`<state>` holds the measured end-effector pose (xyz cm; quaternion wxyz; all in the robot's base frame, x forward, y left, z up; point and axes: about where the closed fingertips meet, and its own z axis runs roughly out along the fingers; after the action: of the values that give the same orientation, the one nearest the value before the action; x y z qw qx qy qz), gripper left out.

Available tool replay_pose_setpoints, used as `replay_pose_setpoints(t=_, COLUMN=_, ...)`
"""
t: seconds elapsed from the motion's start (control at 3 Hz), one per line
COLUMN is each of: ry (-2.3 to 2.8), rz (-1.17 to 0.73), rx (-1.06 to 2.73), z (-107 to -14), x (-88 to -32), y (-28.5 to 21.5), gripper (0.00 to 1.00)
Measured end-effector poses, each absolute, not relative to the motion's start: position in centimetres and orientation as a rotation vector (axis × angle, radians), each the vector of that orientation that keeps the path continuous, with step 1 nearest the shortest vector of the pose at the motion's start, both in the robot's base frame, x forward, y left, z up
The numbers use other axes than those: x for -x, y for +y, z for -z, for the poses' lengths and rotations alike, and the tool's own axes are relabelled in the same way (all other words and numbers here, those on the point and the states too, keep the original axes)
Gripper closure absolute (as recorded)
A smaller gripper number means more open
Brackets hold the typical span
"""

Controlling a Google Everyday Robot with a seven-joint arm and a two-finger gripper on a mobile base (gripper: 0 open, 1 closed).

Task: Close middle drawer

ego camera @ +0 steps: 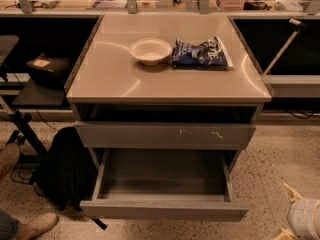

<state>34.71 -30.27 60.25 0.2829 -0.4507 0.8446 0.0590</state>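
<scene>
The middle drawer [164, 210] is pulled well out from the cabinet, its grey box interior bare and its plain front hanging over the speckled floor. Just above it sits a scratched drawer front [165, 134] (pale marks right of centre), nearly flush with the cabinet. On the worktop [110, 81] a white bowl [150, 50] stands just beside a blue snack bag [201, 53]. The claw [300, 218] is low in the right corner, apart from the drawer and right of its front; it is spread wide open. A black backpack [65, 169] leans left of the cabinet.
</scene>
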Motion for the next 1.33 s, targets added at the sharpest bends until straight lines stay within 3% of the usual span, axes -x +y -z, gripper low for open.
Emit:
replay_pose_setpoints(t=0.33, ry=2.231, rz=-0.161, rx=1.208, z=-59.9, x=-34.2, y=-29.2, gripper=0.0)
replay_pose_setpoints(t=1.33, ry=1.932, rz=-0.652, rx=1.244, z=-50.8, x=-26.8, y=-16.4, gripper=0.0)
